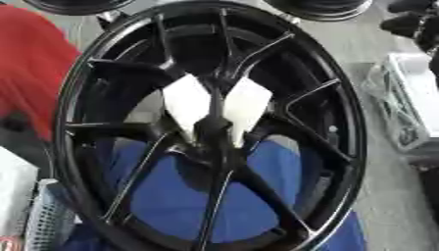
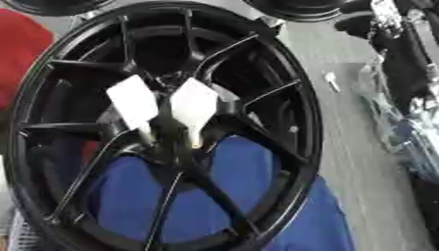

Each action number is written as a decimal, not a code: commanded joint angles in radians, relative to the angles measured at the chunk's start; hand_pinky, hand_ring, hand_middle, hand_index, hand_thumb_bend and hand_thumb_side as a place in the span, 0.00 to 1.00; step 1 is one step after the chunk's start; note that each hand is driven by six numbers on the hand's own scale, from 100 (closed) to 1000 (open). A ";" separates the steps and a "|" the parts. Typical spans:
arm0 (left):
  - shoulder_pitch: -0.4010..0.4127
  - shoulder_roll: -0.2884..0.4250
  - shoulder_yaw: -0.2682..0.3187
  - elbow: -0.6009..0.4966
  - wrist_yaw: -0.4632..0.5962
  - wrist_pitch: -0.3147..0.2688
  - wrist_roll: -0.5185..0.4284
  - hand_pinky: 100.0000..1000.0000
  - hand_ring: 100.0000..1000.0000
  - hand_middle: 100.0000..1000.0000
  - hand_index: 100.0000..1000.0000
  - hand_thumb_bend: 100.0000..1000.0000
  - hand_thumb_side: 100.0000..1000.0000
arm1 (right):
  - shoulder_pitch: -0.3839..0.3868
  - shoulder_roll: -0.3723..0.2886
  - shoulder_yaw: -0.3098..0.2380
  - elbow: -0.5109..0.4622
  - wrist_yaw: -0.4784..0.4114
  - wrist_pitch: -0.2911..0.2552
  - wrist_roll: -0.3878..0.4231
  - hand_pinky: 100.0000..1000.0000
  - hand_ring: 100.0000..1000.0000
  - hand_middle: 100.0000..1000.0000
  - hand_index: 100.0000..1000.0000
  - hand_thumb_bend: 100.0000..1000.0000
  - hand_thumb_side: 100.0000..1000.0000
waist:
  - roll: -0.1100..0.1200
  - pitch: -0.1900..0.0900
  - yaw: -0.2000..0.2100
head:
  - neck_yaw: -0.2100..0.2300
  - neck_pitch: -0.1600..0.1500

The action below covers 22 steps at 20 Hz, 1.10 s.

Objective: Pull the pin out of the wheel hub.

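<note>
Fingers? Can't tell, no hand I can make out; just the black wheel hub over blue cloth.

Both views were soft and blurred throughout, edges smeared. Light was even and fairly bright, with no hard shadows. The black wheel hub showed thin pale glints along its rim at three and nine o'clock. Two white patches near its centre looked washed out, without detail.
</note>
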State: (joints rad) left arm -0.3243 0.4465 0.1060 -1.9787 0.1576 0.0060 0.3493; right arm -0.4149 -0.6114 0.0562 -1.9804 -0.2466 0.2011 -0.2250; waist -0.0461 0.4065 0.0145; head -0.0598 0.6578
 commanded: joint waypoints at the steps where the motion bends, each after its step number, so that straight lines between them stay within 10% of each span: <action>1: -0.003 0.009 0.008 -0.021 0.001 0.002 0.001 0.73 0.66 0.56 0.70 0.35 0.51 | -0.017 -0.027 -0.006 -0.020 0.013 -0.006 0.019 0.83 0.67 0.67 0.78 0.00 0.79 | 0.000 -0.027 0.001 | -0.002 -0.007; 9: 0.004 0.016 0.007 -0.021 0.004 0.004 0.001 0.73 0.66 0.56 0.70 0.35 0.51 | -0.100 -0.146 0.020 -0.020 0.093 -0.038 0.101 0.82 0.68 0.66 0.77 0.00 0.68 | -0.008 -0.041 0.000 | 0.002 -0.018; 10: 0.005 0.017 0.006 -0.021 0.004 0.005 0.000 0.73 0.66 0.56 0.70 0.35 0.51 | -0.115 -0.169 0.030 -0.020 0.107 -0.045 0.116 0.82 0.68 0.66 0.77 0.00 0.84 | -0.009 -0.042 0.000 | 0.000 -0.015; 11: 0.007 0.018 0.005 -0.021 0.004 0.006 -0.001 0.73 0.66 0.56 0.70 0.35 0.51 | -0.133 -0.193 0.043 -0.020 0.122 -0.056 0.131 0.82 0.69 0.66 0.77 0.00 0.62 | -0.011 -0.046 0.001 | 0.000 -0.010; 22: 0.011 0.029 -0.005 -0.021 0.009 0.011 -0.012 0.73 0.66 0.56 0.70 0.35 0.51 | -0.312 -0.379 0.202 -0.020 0.271 -0.189 0.310 0.84 0.75 0.71 0.78 0.00 0.51 | -0.029 -0.063 0.013 | -0.004 0.005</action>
State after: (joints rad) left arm -0.3077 0.4478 0.1013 -1.9787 0.1653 0.0164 0.3413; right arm -0.7095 -0.9382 0.2414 -1.9850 0.0007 0.0305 0.0661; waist -0.0768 0.3731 0.0272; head -0.0619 0.6657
